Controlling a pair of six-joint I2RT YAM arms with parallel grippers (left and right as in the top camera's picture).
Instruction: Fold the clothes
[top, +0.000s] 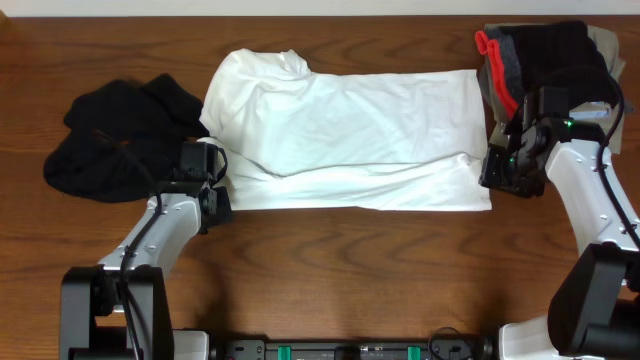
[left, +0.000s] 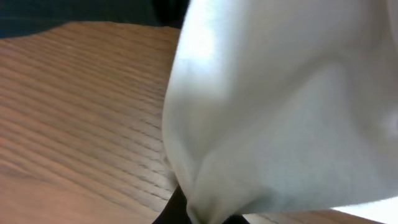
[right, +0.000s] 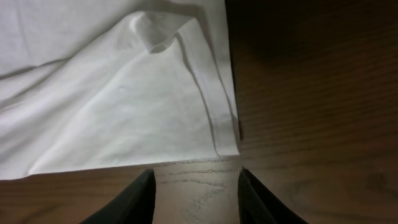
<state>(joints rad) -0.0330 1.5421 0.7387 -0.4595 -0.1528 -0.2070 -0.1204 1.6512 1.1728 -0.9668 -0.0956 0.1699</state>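
Note:
The white T-shirt lies spread across the middle of the table, part of it folded over. At its near left corner my left gripper is shut on the cloth. In the left wrist view white fabric fills most of the frame and is pinched between the dark fingers of that gripper. At the shirt's near right corner my right gripper stands open. Bare wood shows between its fingertips, and the hem corner lies just ahead of them. A crumpled black garment sits at the left.
At the far right corner a pile holds a grey garment with red trim, a black piece and a khaki one. The wooden table shows bare in front of the shirt.

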